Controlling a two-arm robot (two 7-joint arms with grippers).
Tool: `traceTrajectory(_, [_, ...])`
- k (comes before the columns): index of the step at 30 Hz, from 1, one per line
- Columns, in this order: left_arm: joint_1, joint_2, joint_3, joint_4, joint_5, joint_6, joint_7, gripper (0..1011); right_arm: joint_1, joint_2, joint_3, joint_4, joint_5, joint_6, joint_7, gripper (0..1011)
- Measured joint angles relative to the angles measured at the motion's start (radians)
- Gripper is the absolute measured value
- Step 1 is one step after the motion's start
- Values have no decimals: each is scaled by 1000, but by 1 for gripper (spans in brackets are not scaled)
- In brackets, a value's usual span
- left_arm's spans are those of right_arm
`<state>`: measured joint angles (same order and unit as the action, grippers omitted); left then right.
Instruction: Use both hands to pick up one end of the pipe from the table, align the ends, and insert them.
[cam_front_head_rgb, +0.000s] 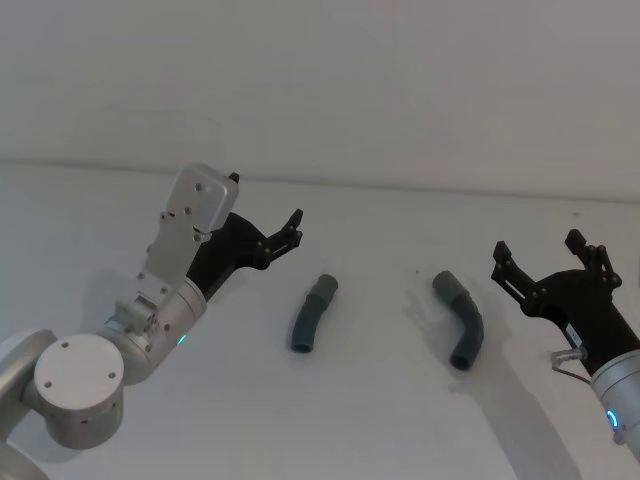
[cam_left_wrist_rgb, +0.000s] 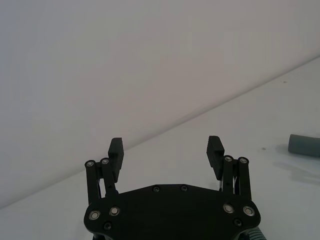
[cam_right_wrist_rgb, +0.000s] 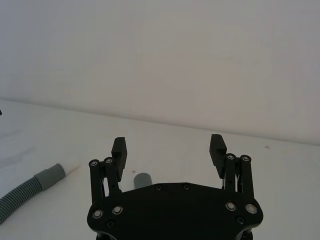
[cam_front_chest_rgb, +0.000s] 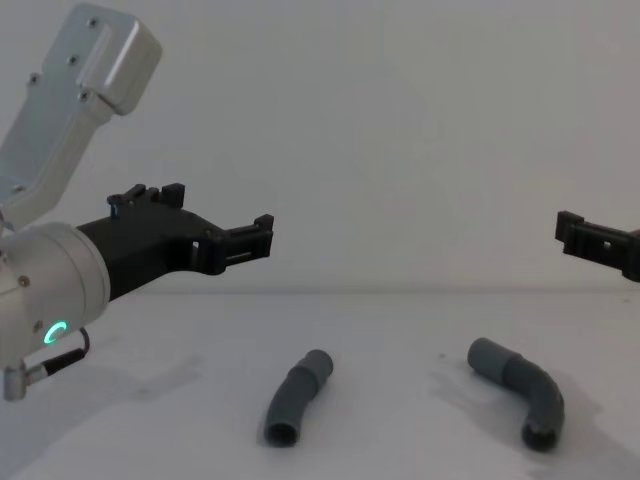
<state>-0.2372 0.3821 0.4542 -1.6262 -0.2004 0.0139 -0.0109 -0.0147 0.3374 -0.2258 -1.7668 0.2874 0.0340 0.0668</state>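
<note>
Both grippers spread wide & empty; 2 pipe pieces lie loose on the table betw. them.

L side: left gripper (cam_left_wrist_rgb: 165, 149) hangs above the white table (cam_front_head_rgb: 380, 410), fingers apart w/ nothing betw. them, pointing twd the centre; green ring light (cam_front_chest_rgb: 55, 331) glows on its wrist. R side: right gripper (cam_front_head_rgb: 538, 247) is also released, fingers apart, off to the right of the pieces. Left pipe piece (cam_front_head_rgb: 313, 315), dark grey w/ a gentle bend, lies flat near table centre, apart from both grippers. Right pipe piece (cam_front_head_rgb: 462, 320), bent more sharply, lies well to the right of it, nearer the right gripper. Right wrist view: one end of the nearer piece shows low betw. the fingers, and farther off the other piece's grey collar. Pale wall (cam_front_head_rgb: 400, 90) behind.
</note>
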Motion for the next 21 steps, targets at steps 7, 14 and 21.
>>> traceTrajectory(7, [0, 0, 0, 0, 0, 0, 0, 1001, 0, 0, 0, 0, 0, 0, 0, 1002])
traceTrajectory(14, [0, 0, 0, 0, 0, 0, 0, 1001, 0, 0, 0, 0, 0, 0, 0, 1002])
traceTrajectory(21, [0, 0, 0, 0, 0, 0, 0, 1001, 0, 0, 0, 0, 0, 0, 0, 1002])
